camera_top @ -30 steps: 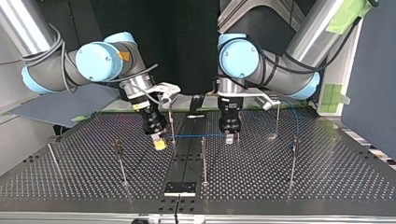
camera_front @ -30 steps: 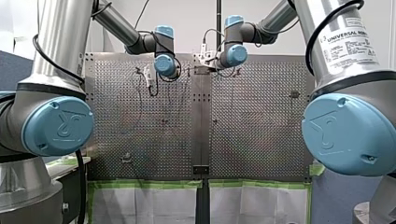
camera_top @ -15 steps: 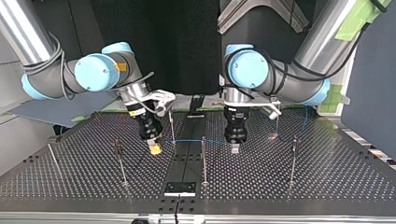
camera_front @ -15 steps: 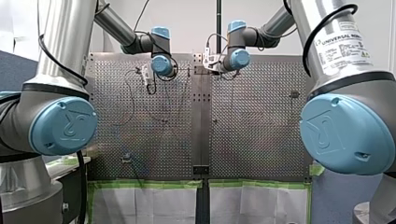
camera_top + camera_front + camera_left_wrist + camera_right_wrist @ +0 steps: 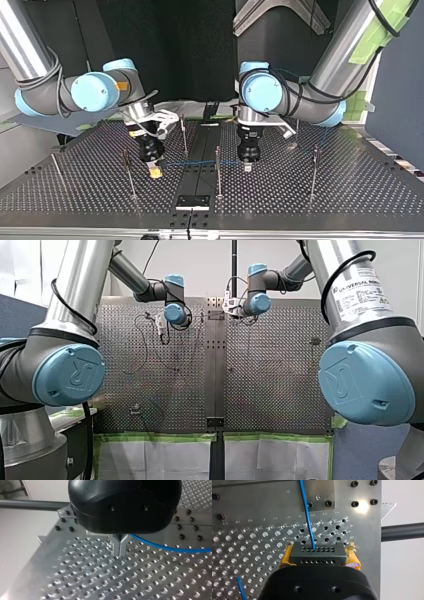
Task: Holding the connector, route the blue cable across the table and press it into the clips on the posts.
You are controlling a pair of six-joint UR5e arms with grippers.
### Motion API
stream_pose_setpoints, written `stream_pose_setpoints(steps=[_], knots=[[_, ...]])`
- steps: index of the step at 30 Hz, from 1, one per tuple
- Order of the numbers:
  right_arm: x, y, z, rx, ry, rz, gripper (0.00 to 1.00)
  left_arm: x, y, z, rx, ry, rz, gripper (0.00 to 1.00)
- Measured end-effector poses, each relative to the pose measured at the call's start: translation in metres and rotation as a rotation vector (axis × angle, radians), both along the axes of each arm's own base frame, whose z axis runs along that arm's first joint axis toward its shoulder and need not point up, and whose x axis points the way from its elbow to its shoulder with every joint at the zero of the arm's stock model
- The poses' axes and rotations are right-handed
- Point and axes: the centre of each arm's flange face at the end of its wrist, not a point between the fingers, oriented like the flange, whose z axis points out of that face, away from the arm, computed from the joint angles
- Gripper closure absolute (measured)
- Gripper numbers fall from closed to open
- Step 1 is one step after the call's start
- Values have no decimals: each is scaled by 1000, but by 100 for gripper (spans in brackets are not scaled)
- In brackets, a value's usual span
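Observation:
In the right wrist view my right gripper [image 5: 319,558] is shut on a black connector [image 5: 315,553], gripped between yellow pads [image 5: 284,560]. The blue cable [image 5: 307,515] leaves the connector's face and runs ahead over the perforated plate. In the top view this right gripper [image 5: 155,172] hangs low at the left of centre. The blue cable [image 5: 197,162] stretches from it past a thin post [image 5: 218,172] to my left gripper [image 5: 247,168]. In the left wrist view the left gripper's metal fingers [image 5: 117,546] are together, and the blue cable [image 5: 170,547] comes out at their root.
Thin upright posts stand on the perforated table [image 5: 300,200]: one beside my right gripper [image 5: 129,175], one behind the cable [image 5: 184,135], two at the top view's right [image 5: 314,172] and one at the far left [image 5: 56,167]. A black plate [image 5: 192,202] lies near the front edge.
Both grippers have moved toward the top view's front edge, my right one also to that view's left. The cable between them came forward from the rear post to the middle post.

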Motion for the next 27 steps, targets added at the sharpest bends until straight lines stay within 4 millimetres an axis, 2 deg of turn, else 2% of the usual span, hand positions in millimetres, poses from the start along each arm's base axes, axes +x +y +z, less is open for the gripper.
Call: stream_pose_setpoints(steps=[8,15,16,17,18,19,20,27], knots=[[-4,-13,4,-11,-7,-15,100,27,1,-11,7,26,14,100],[-7,-16,4,-10,-6,-21,100,49,-4,-23,12,46,18,100],[-7,-16,4,-10,-6,-21,100,51,-5,-24,13,48,17,67],[-8,-17,4,-10,-6,-21,100,53,-7,-24,16,50,16,42],[-8,-17,4,-9,-5,-21,100,54,-9,-23,17,51,16,42],[-8,-17,4,-9,-5,-21,100,54,-11,-22,19,53,17,24],[-8,-17,4,-9,-5,-20,100,54,-12,-22,21,58,19,0],[-8,-17,4,-6,-3,-20,100,46,-14,-24,41,109,61,0]])
